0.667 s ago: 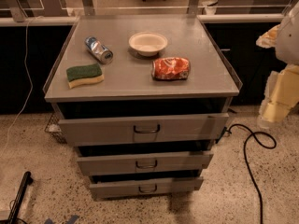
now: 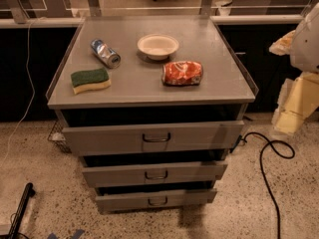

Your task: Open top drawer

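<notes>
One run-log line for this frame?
wide grey metal top drawer: bracket handle untouched | gripper: right of grey cabinet, clear of drawer

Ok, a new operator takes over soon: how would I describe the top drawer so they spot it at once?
Find the grey metal cabinet holding a bowl and sponge; the gripper hangs beside it at the picture's right edge. Three drawers stack down its front. The top drawer is uppermost, wider and taller-fronted than the two drawers below.
</notes>
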